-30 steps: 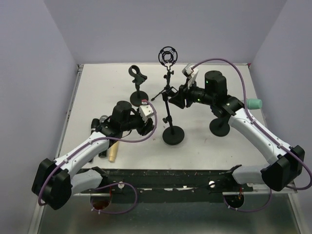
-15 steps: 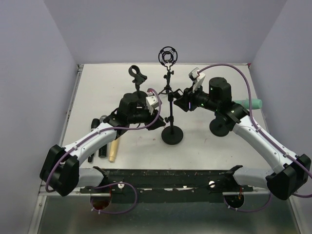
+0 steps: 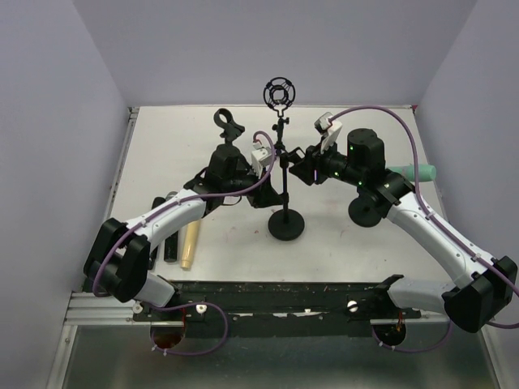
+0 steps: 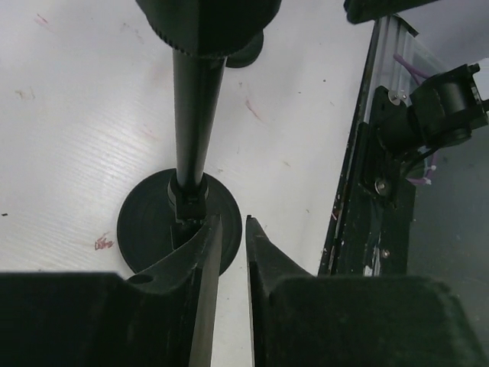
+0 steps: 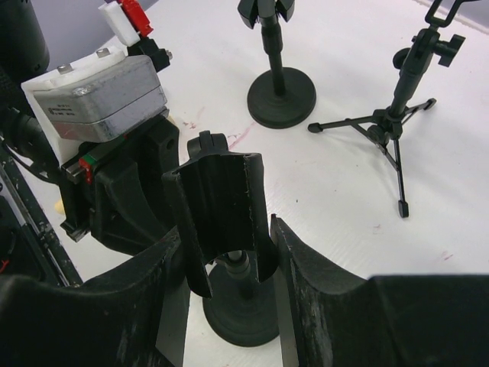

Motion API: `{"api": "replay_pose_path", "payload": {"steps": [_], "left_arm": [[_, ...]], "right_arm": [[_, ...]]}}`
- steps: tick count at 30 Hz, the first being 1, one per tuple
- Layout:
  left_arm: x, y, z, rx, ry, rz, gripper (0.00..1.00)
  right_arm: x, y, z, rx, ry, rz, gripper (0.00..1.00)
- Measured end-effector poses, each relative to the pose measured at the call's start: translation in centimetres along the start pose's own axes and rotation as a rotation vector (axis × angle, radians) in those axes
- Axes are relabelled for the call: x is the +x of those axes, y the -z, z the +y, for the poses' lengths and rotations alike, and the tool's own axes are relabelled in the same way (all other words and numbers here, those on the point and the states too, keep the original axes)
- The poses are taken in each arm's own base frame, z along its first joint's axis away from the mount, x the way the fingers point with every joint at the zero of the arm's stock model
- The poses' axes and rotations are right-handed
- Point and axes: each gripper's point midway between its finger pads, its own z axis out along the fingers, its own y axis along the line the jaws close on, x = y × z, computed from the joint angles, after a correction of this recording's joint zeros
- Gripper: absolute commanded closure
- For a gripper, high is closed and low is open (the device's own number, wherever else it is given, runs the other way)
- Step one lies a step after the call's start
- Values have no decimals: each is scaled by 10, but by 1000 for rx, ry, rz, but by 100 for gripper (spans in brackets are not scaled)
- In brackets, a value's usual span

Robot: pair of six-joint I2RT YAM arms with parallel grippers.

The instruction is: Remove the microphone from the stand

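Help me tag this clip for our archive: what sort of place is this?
Probably a robot lab test cell: two arms mounted at the edge of a white table, plain walls closing it in on three sides, and mic stands set out as props.

Pairs white link shells with black joint housings on the left arm (image 3: 162, 220) and the right arm (image 3: 430, 225) alike. Ends each in a bulky black shoulder block (image 3: 117, 271). Trails a purple cable (image 3: 381, 111) in a loop from each wrist back along the links. Shows small green lights (image 3: 350, 144) on the right wrist motor. Carries a white and grey camera box (image 5: 99, 92) with screws on top and a red and white clip (image 5: 126, 17). Finishes the left gripper (image 4: 228, 223) and the right gripper (image 5: 228, 233) in matte black, with flat tapering fingers (image 4: 275, 290).
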Motion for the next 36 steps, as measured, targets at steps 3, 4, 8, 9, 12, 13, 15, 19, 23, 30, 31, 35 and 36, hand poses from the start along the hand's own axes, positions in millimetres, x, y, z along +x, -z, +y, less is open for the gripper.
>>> {"api": "replay_pose_path", "payload": {"steps": [3,4,8,9,12,13,15,19,23,30,31,35,36], "left_arm": [[1,1,-1,11,33,2,62],[0,2,0,7,48,-1,61],[1,7,2,13,111,-2,58],[1,10,2,21,132,-4,57],[-1,17,1,58,189,-7,50],[-1,18,0,78,212,0,50],[1,20,-1,103,269,21,49],[7,20,-7,145,348,52,50],[10,17,-5,135,402,61,48],[19,8,17,44,477,64,46],[20,7,20,34,483,64,48],[21,4,25,19,504,59,66],[20,3,25,25,508,57,67]], "right_arm": [[0,0,-1,8,-7,-1,68],[0,0,-1,11,-8,-2,69],[1,2,-2,19,-14,-3,69],[1,2,-2,21,-15,-3,69],[1,2,-2,22,-15,-3,68],[1,2,-2,22,-14,-3,68],[1,2,-2,22,-14,-3,68],[1,2,-2,21,-18,-8,69],[1,1,-2,20,-25,-13,69],[1,1,-2,20,-29,-15,69],[1,1,-2,20,-29,-15,69],[0,1,-2,20,-28,-19,69],[1,1,-2,20,-28,-19,69]]}}
